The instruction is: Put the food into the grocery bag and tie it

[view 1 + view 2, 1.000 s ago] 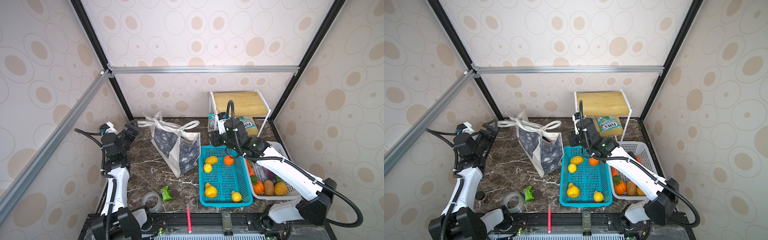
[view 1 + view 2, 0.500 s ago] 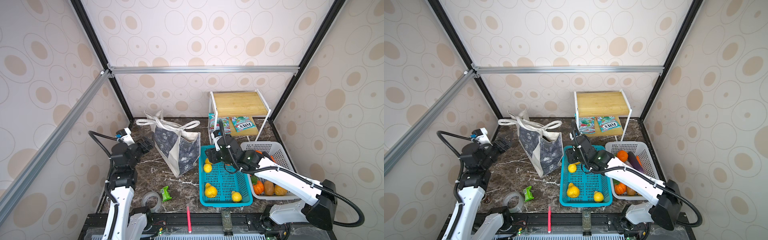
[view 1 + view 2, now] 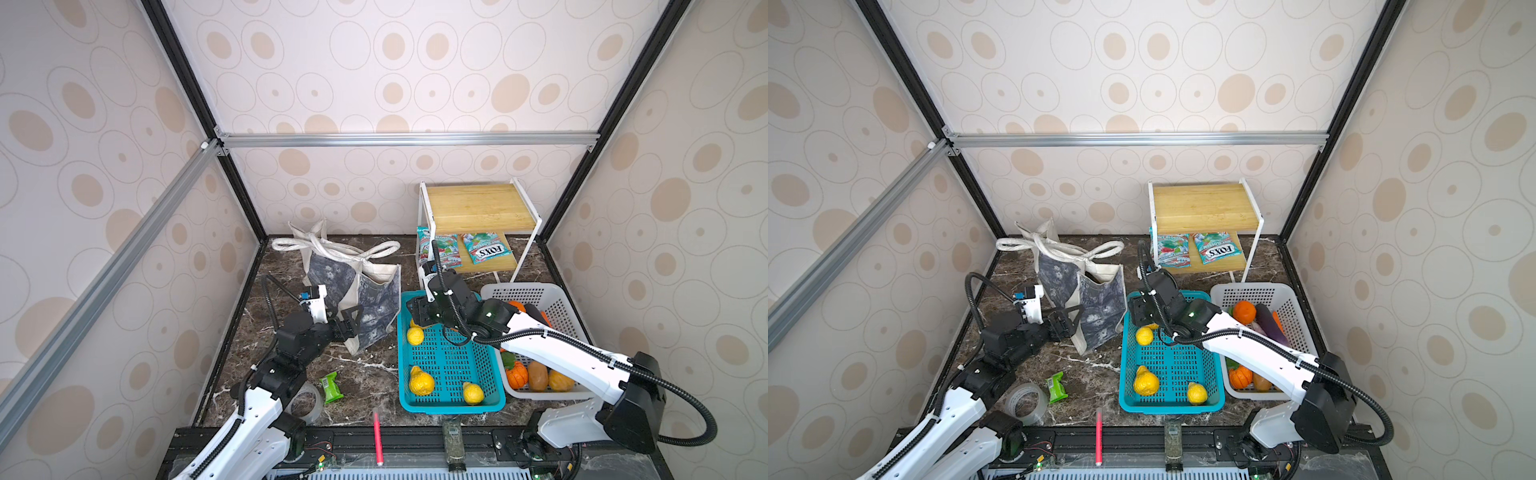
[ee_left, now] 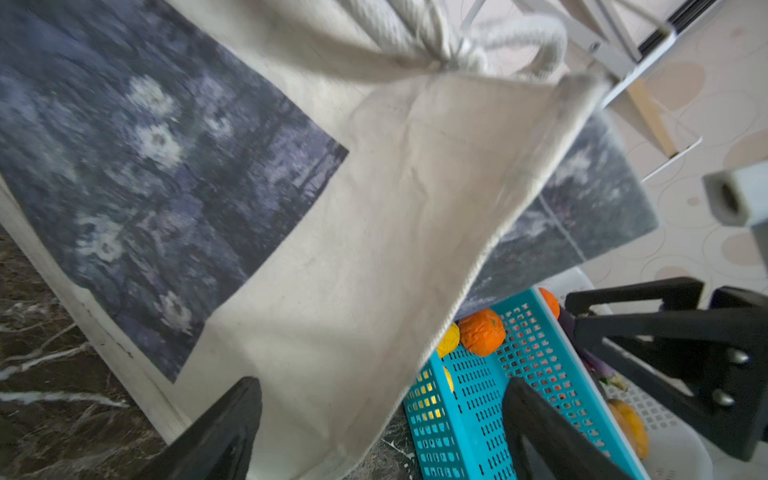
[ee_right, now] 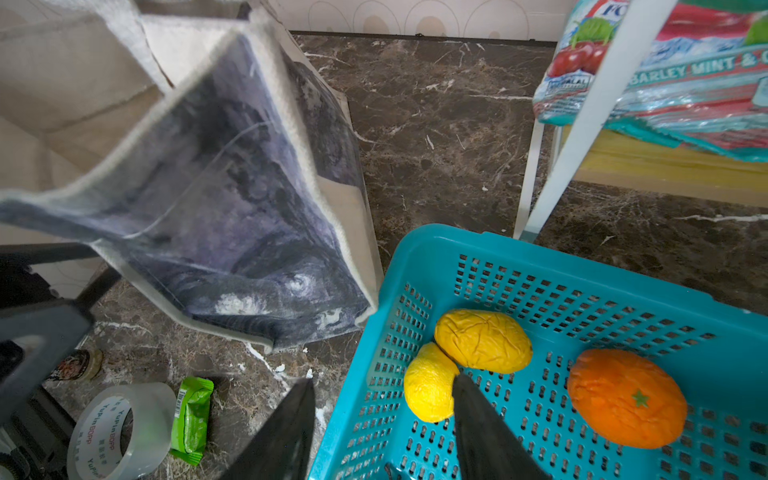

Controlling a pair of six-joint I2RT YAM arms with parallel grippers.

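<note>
1. Your cream canvas grocery bag with grey-blue printed panels (image 3: 365, 291) (image 3: 1096, 299) stands upright on the dark marble tabletop (image 3: 365, 365), towards the back left. Its lower corner sits right at the rim of the teal plastic basket (image 3: 449, 409) (image 5: 540, 257).
2. The bag's long cream strap handles (image 3: 332, 245) are gathered above its mouth in what looks like a knot, with a loop out to each side. You cannot see what is inside the bag.
3. Your left gripper (image 3: 353, 322) (image 4: 382, 386) points at the bag's side, low down and close to it. Its fingers (image 4: 220, 428) are spread wide with nothing clamped between them.
4. Your right gripper (image 3: 411, 311) (image 5: 382, 380) hangs over the teal basket's back left corner. Its fingers (image 5: 486, 432) stand partly apart and grip nothing. One is outside the rim and the other is just beside a yellow toy lemon (image 5: 428, 382).
5. The lemon touches a yellow toy mango (image 5: 482, 340), and an orange toy fruit (image 5: 627, 399) lies near them. Two more yellow toy fruits (image 3: 420, 382) lie at the basket's near end.
6. A white plastic basket (image 3: 548, 303) holding more toy fruit stands just right of the teal one.
7. Two glossy snack packets (image 3: 486, 248) lie on the lower shelf of the white-framed wooden rack (image 3: 478, 208).
8. A small green packet (image 3: 331, 386) and a clear tape roll (image 3: 307, 401) lie on the tabletop near your left arm.
</note>
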